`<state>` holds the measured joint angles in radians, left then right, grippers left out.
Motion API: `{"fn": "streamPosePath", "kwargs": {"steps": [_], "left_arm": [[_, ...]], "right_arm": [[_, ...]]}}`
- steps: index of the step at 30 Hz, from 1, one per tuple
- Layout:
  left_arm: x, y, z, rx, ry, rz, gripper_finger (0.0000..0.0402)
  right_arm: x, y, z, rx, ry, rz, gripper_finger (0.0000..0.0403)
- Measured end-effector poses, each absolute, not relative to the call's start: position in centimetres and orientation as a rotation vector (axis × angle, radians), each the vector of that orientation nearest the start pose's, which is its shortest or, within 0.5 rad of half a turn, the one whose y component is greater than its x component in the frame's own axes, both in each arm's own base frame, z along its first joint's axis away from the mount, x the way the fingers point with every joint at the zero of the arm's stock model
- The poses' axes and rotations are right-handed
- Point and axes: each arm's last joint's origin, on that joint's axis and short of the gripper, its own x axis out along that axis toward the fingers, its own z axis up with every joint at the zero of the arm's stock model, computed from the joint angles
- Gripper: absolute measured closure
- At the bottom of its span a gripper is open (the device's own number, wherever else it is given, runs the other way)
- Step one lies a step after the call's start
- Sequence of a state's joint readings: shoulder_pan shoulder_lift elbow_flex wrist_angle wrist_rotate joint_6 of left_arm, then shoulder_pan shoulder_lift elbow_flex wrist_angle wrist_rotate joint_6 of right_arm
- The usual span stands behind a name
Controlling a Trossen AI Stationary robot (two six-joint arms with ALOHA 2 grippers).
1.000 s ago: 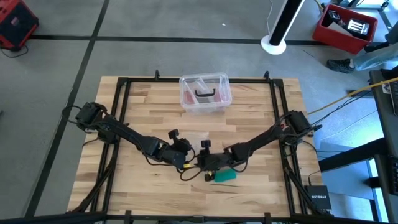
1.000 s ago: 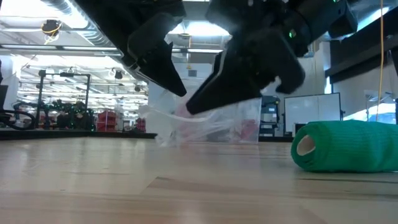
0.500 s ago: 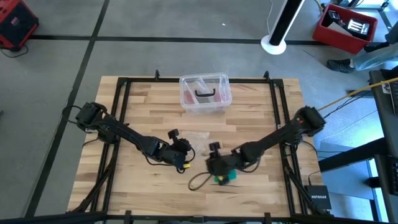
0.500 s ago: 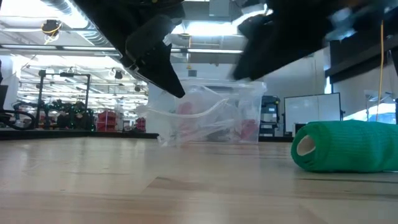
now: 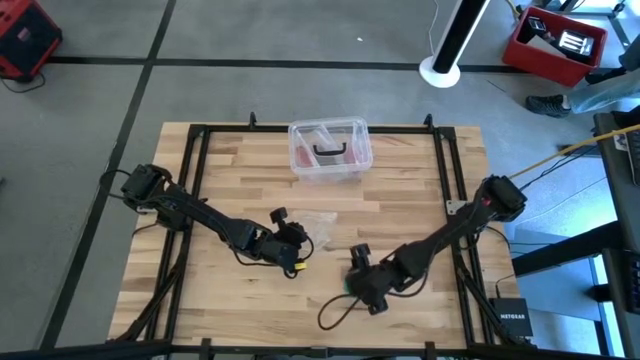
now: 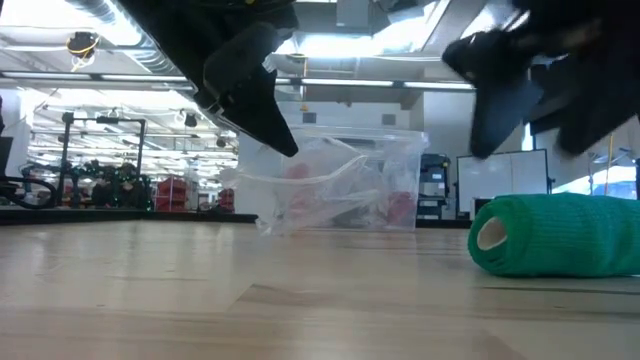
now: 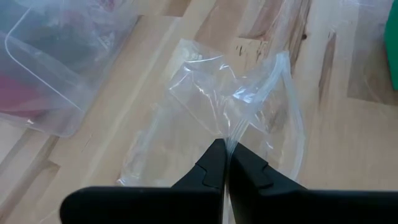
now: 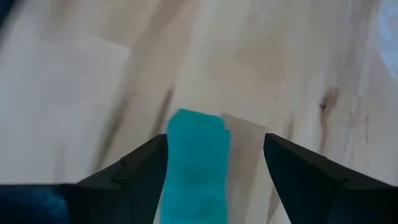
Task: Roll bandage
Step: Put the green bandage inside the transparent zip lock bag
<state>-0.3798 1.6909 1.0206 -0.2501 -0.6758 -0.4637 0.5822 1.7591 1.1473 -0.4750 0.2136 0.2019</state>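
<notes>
Between my right gripper's [image 8: 214,158] spread fingers [image 8: 134,165] lies the bandage [image 8: 194,165], untouched on the table's [image 5: 420,175] near half: a compact teal-green roll on its side. My left gripper [image 7: 225,163] is pinched shut on clear plastic wrap [image 7: 211,106].

Count on the table [image 5: 230,170]:
- 1 bandage [image 6: 560,236], a green roll, about 5 o'clock from table centre.
- 1 clear box [image 5: 330,150] with pinkish contents, at 12 o'clock near the far edge.
- 1 clear plastic bag [image 7: 211,106], crumpled, near centre.
- 2 arms, 1 gripper each: left gripper [image 5: 297,238] at about 7 o'clock, right gripper [image 5: 362,290] at about 5 o'clock.
- 2 jaws per gripper, 4 total.
- 1 black cable loop [image 5: 335,315] hanging from the right gripper at 6 o'clock by the near edge.

Off the table, on the floor:
- 1 red bin at 2 o'clock, 1 red-and-black device at 10 o'clock.
- 1 white post [image 5: 450,40] on a round base at 1 o'clock.
</notes>
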Motion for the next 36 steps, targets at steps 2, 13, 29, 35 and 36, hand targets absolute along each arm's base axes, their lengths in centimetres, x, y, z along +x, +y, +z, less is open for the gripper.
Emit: {"fn": "streamPosePath", "kwargs": {"steps": [2, 13, 29, 35, 36], "left_arm": [[31.8, -10.7, 18.9, 0.029, 0.707, 0.447, 0.0400], [31.8, -10.8, 18.8, 0.021, 0.714, 0.432, 0.0400], [32.3, -11.3, 19.6, -0.009, 0.718, 0.364, 0.0400], [33.2, -12.3, 21.7, -0.036, 0.692, 0.255, 0.0400], [33.4, -12.5, 22.2, -0.036, 0.681, 0.241, 0.0400]], "right_arm": [[29.8, 18.7, 17.8, -0.257, 1.041, 0.202, 0.0136], [30.6, 19.1, 15.0, -0.160, 1.121, 0.230, 0.0167], [30.5, 18.6, 20.2, -0.300, 0.856, 0.244, 0.0350], [31.6, 18.7, 24.8, -0.408, 0.486, 0.253, 0.0350], [31.8, 18.8, 25.3, -0.427, 0.428, 0.261, 0.0350]]}}
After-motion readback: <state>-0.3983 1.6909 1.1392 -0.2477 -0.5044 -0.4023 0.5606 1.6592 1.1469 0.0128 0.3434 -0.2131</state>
